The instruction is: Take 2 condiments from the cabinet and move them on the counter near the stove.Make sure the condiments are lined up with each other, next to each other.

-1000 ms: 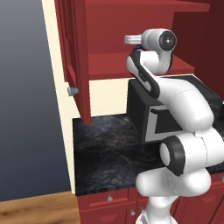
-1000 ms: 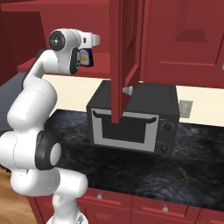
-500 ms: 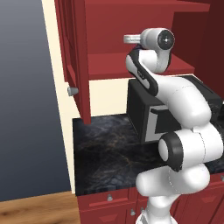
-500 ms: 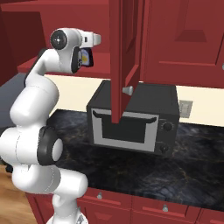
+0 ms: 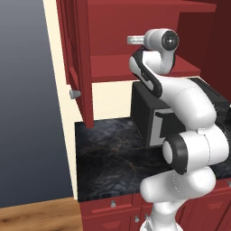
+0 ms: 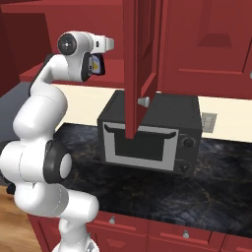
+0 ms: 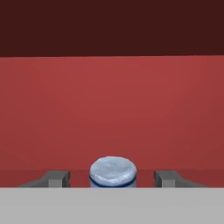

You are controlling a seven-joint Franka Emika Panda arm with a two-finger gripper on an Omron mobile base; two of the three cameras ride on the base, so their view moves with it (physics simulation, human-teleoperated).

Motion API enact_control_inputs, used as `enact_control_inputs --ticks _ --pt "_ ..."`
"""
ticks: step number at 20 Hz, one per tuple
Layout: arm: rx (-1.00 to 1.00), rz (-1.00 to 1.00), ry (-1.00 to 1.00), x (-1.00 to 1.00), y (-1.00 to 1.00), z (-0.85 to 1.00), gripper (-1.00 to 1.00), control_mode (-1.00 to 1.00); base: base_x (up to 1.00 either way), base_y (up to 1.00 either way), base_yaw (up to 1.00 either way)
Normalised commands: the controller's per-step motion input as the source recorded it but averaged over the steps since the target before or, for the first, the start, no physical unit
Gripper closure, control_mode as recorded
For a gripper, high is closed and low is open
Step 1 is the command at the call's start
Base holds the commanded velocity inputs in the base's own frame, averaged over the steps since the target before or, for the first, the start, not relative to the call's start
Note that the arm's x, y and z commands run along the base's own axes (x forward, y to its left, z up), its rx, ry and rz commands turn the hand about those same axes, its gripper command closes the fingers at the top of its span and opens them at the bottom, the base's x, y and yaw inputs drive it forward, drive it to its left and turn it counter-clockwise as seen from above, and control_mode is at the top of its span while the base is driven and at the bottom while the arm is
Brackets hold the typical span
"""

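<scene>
The dark purple bottle (image 6: 97, 64) with its yellow label stands on the red inner shelf (image 5: 135, 70) of the open wall cabinet (image 5: 74, 49). In the hand view its pale bluish cap (image 7: 113, 170) sits between my fingertips (image 7: 54, 178), with a gap on each side. My gripper (image 7: 111, 179) is open around the cap and touches nothing. The cabinet's red back wall (image 7: 112, 109) lies straight ahead. The terracotta shaker and the stove are out of view.
A black microwave (image 6: 147, 133) stands on the black counter (image 5: 113, 153) right under the shelf. The open cabinet door (image 6: 138, 64) with its silver knob (image 6: 143, 101) hangs to the arm's right; the other door's knob (image 5: 74, 94) is on its left.
</scene>
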Motion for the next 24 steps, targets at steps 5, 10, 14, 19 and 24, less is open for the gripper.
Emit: enact_control_inputs --ticks 5,10,14,19,24 --pt "0.0 0.0 0.0 0.0 0.0 0.0 1.0 -1.0 0.0 0.0 0.0" --pt "0.0 0.0 -0.03 -0.01 0.0 0.02 1.0 -1.0 0.0 0.0 0.0" --pt "0.0 0.0 -0.1 -0.13 0.0 0.16 1.0 -1.0 0.0 0.0 0.0" --pt "0.0 0.0 -0.02 -0.15 0.0 0.22 1.0 -1.0 0.0 0.0 0.0" --pt "0.0 0.0 0.0 -0.01 0.0 0.02 1.0 -1.0 0.0 0.0 0.0"
